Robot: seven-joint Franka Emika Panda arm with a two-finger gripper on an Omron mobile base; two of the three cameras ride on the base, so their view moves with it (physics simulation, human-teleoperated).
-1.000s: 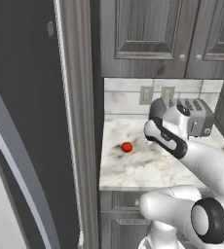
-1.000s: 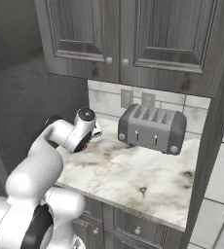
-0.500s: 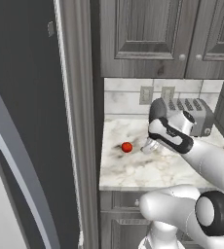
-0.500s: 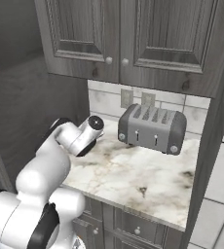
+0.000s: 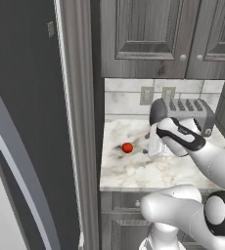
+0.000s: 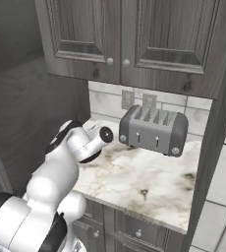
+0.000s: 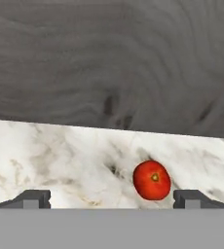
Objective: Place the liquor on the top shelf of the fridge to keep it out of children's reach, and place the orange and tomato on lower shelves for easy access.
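The tomato (image 5: 127, 147) rests on the marble counter (image 5: 134, 171), near its left edge and close to the dark grey wood panel (image 5: 78, 122) that borders the counter on that side. It is a small glossy red ball and sits alone on bare stone, touching nothing else. In the hand view the tomato (image 7: 152, 180) lies between the two finger tips, nearer the right-hand tip, with the counter (image 7: 60, 155) under it and the grey wood panel (image 7: 109, 58) rising behind it.

The gripper (image 7: 112, 198) stands fully open and holds nothing. One dark finger tip (image 7: 32, 198) shows at the lower left of the hand view and the other at the lower right, with the tomato apart from both. In the left base view the gripper (image 5: 155, 145) hangs low over the counter, just to the right of the tomato, and points toward it.

The silver toaster (image 5: 188, 113) stands at the far side of the counter, against the tiled back wall, behind the arm's wrist. In the right base view the toaster (image 6: 153, 130) sits to the right of the arm (image 6: 80, 147). Grey upper cabinets (image 6: 129, 39) hang above the counter. The fridge (image 5: 21, 97) occupies the left of the left base view, its long curved silver handle (image 5: 16, 156) running down its dark door.
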